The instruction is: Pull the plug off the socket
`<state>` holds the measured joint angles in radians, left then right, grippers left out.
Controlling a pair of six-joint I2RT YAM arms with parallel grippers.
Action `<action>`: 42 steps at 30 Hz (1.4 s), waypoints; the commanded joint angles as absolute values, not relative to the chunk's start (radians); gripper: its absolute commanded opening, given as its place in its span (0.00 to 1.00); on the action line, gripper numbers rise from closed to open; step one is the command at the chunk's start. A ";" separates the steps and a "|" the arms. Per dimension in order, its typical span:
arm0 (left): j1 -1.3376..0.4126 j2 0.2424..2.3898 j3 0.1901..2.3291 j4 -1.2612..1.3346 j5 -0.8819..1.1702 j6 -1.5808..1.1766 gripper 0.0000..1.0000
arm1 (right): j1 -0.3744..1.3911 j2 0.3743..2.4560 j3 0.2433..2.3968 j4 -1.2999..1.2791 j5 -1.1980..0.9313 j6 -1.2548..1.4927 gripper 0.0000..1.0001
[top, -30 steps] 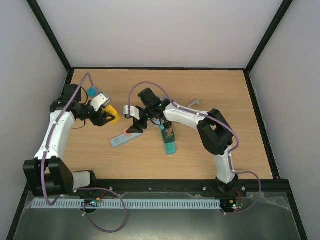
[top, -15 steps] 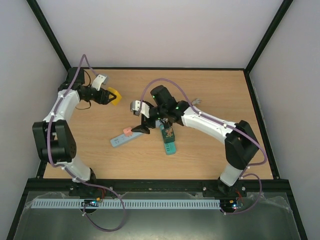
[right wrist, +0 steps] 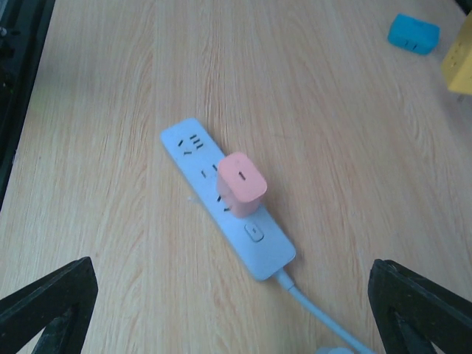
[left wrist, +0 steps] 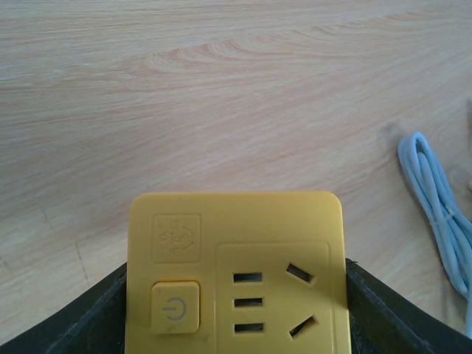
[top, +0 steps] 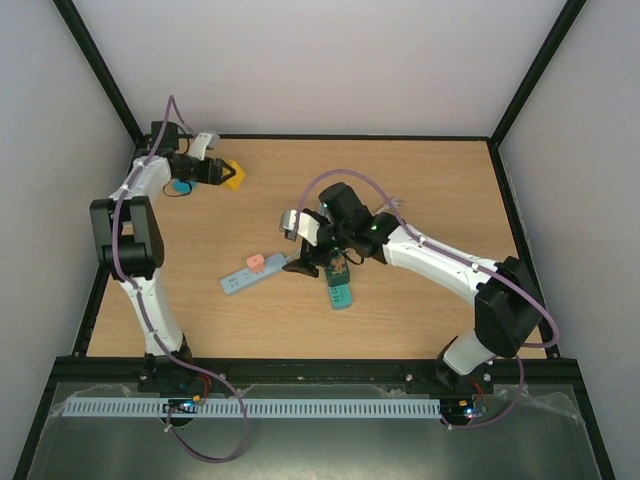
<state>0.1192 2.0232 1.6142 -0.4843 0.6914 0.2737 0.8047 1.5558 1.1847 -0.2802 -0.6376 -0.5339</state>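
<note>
A pink plug [right wrist: 241,184] sits in a light blue power strip [right wrist: 225,199] lying on the table; both also show in the top view, plug [top: 255,262] and strip [top: 246,276]. My right gripper [top: 303,265] is open and empty just right of the strip, its fingers [right wrist: 51,306] wide apart and clear of the plug. My left gripper [top: 215,172] is at the far back-left corner, shut on a yellow socket block [left wrist: 234,273], whose holes are empty. A small blue plug [top: 180,187] lies on the table beside the left arm.
A green power strip [top: 337,282] lies under the right arm, beside the blue strip's cable. A pale cable [left wrist: 435,206] lies on the wood at the back. Black frame rails edge the table on the left, back and right.
My left arm swung back to the far-left corner, carrying the yellow socket block. My right gripper drew back to the right, off the pink plug, which stays in the strip.
</note>
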 commanded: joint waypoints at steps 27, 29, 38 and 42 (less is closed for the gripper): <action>0.184 2.439 1.997 -0.523 0.822 0.066 0.67 | 0.804 1.563 1.158 -0.293 -0.610 -0.495 0.98; 0.190 2.436 1.998 -0.525 0.807 0.063 0.73 | 0.803 1.563 1.158 -0.293 -0.611 -0.494 0.98; 0.202 2.406 2.006 -0.537 0.743 0.045 0.86 | 0.803 1.543 1.151 -0.294 -0.612 -0.497 0.98; 0.204 2.360 2.007 -0.557 0.689 0.066 0.87 | 0.802 1.534 1.146 -0.289 -0.606 -0.497 0.98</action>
